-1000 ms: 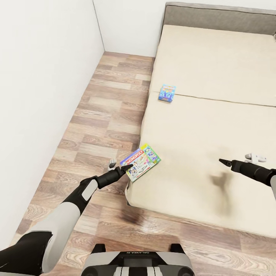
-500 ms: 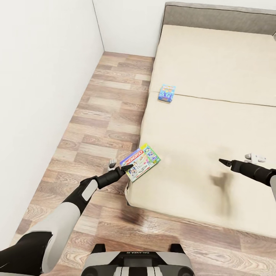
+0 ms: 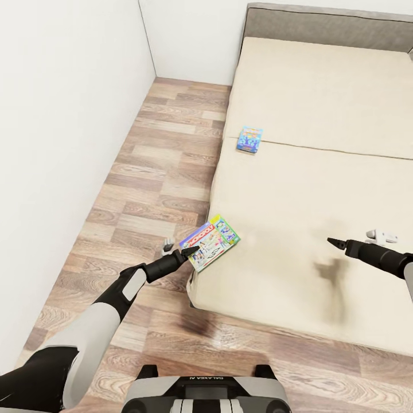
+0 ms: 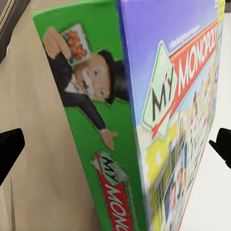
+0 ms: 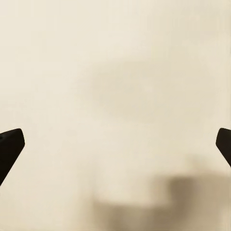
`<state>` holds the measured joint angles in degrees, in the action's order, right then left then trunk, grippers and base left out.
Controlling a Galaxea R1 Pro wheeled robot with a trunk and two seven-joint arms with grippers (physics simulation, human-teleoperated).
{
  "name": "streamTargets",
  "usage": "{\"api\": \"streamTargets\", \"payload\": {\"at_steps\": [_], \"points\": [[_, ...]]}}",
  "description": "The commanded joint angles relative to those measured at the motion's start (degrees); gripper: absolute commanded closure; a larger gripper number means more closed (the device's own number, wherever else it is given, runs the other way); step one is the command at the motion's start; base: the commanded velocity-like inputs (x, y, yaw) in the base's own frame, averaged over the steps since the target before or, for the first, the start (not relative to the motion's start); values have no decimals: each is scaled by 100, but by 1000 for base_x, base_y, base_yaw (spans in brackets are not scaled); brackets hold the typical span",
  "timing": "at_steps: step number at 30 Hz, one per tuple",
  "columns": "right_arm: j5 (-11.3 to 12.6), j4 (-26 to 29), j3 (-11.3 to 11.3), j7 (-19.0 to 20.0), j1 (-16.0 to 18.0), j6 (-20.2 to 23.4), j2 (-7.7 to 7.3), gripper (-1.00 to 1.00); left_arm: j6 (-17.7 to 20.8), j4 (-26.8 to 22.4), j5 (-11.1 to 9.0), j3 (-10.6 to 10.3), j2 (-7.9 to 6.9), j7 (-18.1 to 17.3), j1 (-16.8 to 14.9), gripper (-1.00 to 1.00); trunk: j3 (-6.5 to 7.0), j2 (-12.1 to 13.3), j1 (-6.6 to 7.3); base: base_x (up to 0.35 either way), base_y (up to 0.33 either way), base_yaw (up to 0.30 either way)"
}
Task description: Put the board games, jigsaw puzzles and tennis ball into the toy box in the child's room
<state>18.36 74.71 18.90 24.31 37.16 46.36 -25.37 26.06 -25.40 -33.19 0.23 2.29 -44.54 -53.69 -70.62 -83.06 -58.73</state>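
Judging by both board games lying on the bed [image 3: 321, 189], collection has barely begun: the left gripper [image 3: 192, 250], spread wide, straddles the Monopoly box [image 3: 210, 242] at the mattress corner (ungripped), the smaller blue game [image 3: 249, 139] lies farther up, and the right gripper [image 3: 332, 242] hangs wide and empty.

I'm seeing the bed [image 3: 321, 189] running off the head view's right edge. The far game [image 3: 249, 139] is showing too small for me to read its print. The Monopoly box [image 4: 159, 120] is spilling past the left wrist view's edges, and the left gripper [image 3: 192, 250] is flanking it
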Motion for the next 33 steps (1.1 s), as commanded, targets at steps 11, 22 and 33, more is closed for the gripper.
{"api": "streamTargets", "payload": {"at_steps": [11, 22, 33], "points": [[-4, 14, 9, 26, -5, 31, 5, -100, 23, -4, -23, -14, 12, 0, -2, 100, -2, -2, 0, 0, 0, 0], [-6, 101, 9, 27, -45, 31, 31, -100, -7, -8, -17, -20, 15, -2, 17, 100, -2, -2, 0, 0, 0, 0], [-8, 377, 9, 28, -226, 39, 85, -100, -45, -228, -29, -19, 38, -134, 158, 100, -2, -2, 0, 0, 0, 0]]}}
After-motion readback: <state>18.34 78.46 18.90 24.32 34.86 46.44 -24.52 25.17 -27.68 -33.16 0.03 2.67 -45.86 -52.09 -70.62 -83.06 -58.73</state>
